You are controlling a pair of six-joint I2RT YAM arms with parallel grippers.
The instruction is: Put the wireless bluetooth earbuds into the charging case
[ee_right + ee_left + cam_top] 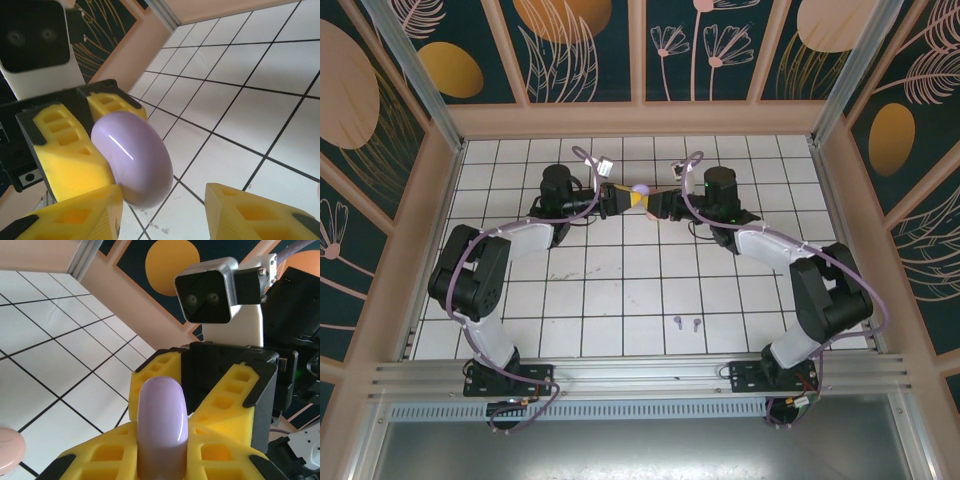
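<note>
The charging case is a glossy lilac pebble with its lid closed, held in the air over the far middle of the table. My left gripper is shut on the case, one yellow finger on each flat side. My right gripper faces it from the other side and is open. The case lies against its left finger, and the right finger stands well apart from it. Two purple earbuds lie side by side on the tiles near the front, far from both grippers.
A peach rounded case rests on the white tiled table below the right gripper. The patterned enclosure wall rises just behind the two grippers. Both arms arch inward from the near corners.
</note>
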